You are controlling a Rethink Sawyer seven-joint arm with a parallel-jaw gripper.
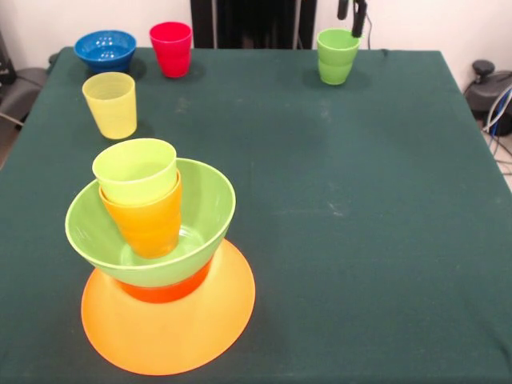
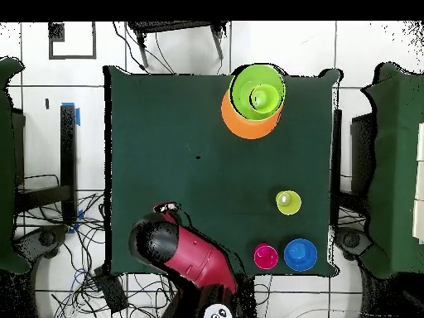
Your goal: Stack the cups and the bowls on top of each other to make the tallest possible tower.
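Fingers: the fingers (image 1: 353, 16) are seen upper right near the green cup (image 1: 338, 55); they are open and higher than its rim, not grasping it.
Tower: the tower (image 1: 160, 264) is placed lower left on the bench (image 1: 336, 224), orange plate lowest.

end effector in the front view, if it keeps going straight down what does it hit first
Probably the table: the end effector points down at the cloth in front of the darker green cup, though depth is unclear, so it could hit the cup.

tower (image 1: 164, 272) upright, cups (image 1: 114, 104) scattered, blue bowl (image 1: 106, 50)
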